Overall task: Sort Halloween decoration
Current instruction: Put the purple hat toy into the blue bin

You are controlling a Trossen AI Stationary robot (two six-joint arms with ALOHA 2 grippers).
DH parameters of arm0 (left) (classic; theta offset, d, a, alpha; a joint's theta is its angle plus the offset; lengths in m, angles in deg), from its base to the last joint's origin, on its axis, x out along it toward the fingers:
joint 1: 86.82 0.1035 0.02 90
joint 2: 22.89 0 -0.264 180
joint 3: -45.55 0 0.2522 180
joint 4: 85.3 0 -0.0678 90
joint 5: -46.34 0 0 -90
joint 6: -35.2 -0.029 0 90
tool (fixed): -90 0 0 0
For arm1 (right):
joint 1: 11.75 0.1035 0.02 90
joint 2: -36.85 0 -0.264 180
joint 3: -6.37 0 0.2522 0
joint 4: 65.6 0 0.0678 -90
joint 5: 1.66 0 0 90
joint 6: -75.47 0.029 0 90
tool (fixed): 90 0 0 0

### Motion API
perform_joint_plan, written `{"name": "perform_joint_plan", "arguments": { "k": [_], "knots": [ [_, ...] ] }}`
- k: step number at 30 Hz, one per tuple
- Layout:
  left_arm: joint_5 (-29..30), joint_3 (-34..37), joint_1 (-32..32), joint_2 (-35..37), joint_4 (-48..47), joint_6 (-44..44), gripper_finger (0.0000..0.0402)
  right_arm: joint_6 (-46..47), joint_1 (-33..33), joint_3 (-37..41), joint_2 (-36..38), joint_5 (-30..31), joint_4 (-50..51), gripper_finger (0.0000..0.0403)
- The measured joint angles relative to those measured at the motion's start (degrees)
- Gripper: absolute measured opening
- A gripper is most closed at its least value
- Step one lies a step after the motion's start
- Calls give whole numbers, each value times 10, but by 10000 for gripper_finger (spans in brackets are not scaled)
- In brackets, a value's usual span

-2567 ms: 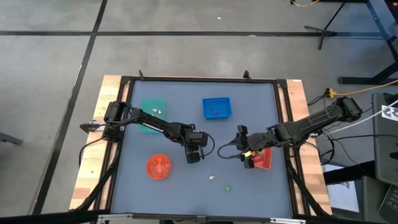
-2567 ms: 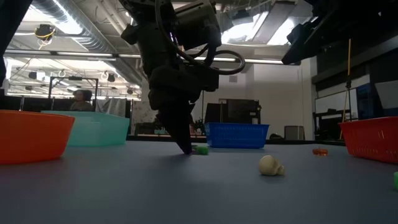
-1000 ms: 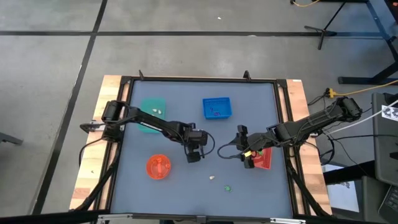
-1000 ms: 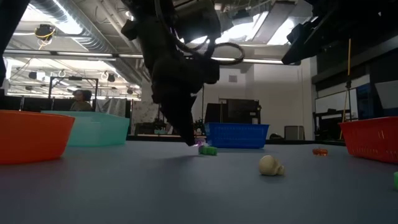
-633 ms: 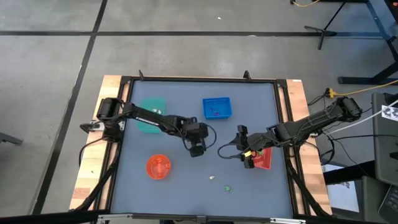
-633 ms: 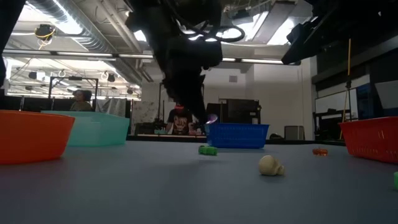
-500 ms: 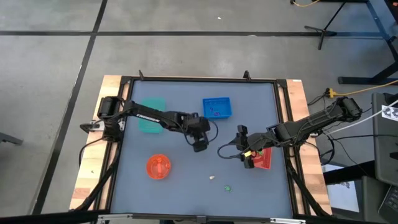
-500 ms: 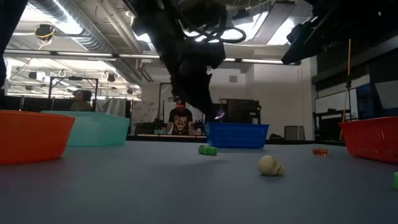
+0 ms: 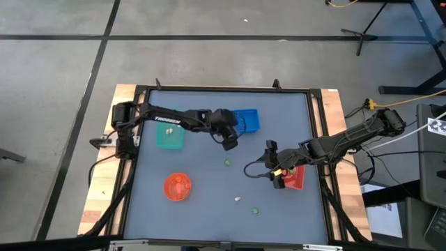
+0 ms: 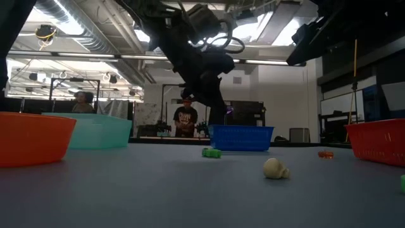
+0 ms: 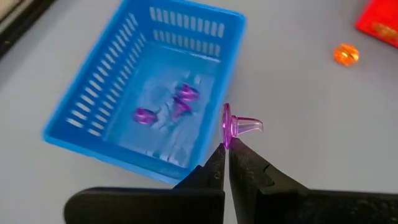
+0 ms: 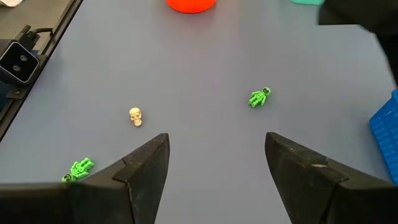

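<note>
We see the left gripper (image 11: 226, 148) with its two dark fingers pressed together on a small translucent purple plastic trinket (image 11: 238, 127), pinched by its flat disc end so that the stem points away from the fingertips; this grip leaves the piece free to fall clear once the fingers part. The gripper hangs above the table at the near left edge of the blue slotted plastic tray (image 9: 243, 120), which stands at the far middle of the grey table (image 9: 202, 202) and already holds several purple pieces (image 11: 182, 99); we judge that purple items are being collected there and that the held piece is about to be carried over the rim. The right gripper (image 12: 216, 163) waits with its fingers wide apart and nothing between them, at the right side of the table beside the red plastic tray (image 9: 295, 179). Unsorted items lie on the open table: a green figure (image 9: 227, 163) near the middle, a cream skull (image 9: 238, 199) and a second green figure (image 9: 255, 209) nearer the front. The teal tray (image 9: 169, 134) and the round orange bowl (image 9: 177, 187) stand at the left.
</note>
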Motion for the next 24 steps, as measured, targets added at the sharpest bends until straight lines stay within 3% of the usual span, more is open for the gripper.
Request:
{"name": "perform_joint_plan", "arguments": {
  "k": [15, 20, 24],
  "knots": [
    [7, 0, 33, 0, 19, -4, 0, 0, 0, 0, 0, 0, 0, 264],
    [11, 0, 33, 0, 19, -60, 1, 0, 0, 0, 0, 0, 0, 264],
    [12, 0, 33, 0, 19, -76, 25, 0, 0, 0, 0, 0, 0, 264]
  ]
}}
